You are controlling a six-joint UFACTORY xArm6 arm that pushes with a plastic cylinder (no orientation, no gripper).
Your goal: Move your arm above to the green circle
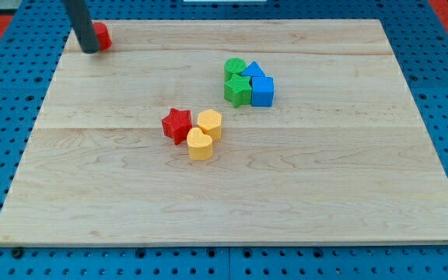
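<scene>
The green circle sits at the top of a tight cluster right of the board's middle, touching a green star and a blue triangle, with a blue cube diagonally across. My tip is at the board's top left corner, far to the left of the green circle. It rests against the left side of a red block, which is partly hidden behind the rod.
A red star, a yellow hexagon and a yellow heart are clustered near the board's middle. The wooden board lies on a blue pegboard surface.
</scene>
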